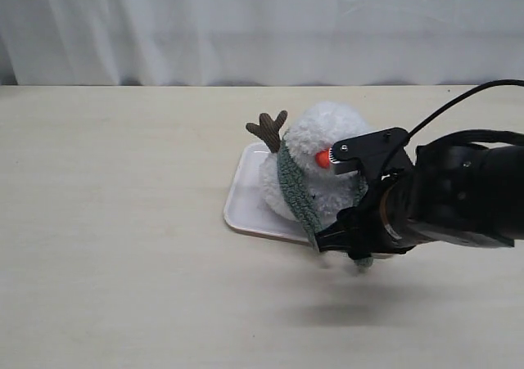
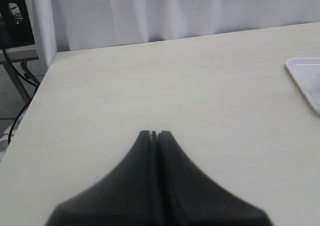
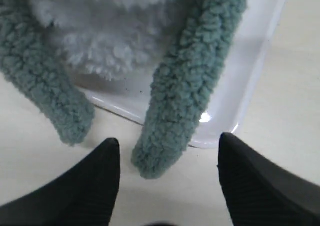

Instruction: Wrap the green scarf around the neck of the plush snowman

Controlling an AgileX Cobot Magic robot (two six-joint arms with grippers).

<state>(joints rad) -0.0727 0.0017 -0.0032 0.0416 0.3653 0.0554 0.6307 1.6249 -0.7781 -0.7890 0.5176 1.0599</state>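
Green fleece is banding the plush snowman (image 1: 327,136) where head meets body. The green scarf (image 1: 296,191) is running on a slant from beside one brown twig arm (image 1: 267,129) down toward the lower right of the exterior view. The snowman is sitting on one white tray (image 1: 246,197) in the middle of the table (image 1: 123,263), its orange nose (image 1: 322,159) pointing right. Only one twig arm is showing, and the black arm is covering the snowman's right side.

In the right wrist view two scarf ends (image 3: 55,100) are trailing over the tray's edge onto the table. The right hand (image 3: 169,143) is partly open and gripping nothing, with one end lying between its fingers. The left hand (image 2: 155,134) is clenched on nothing, over bare table.
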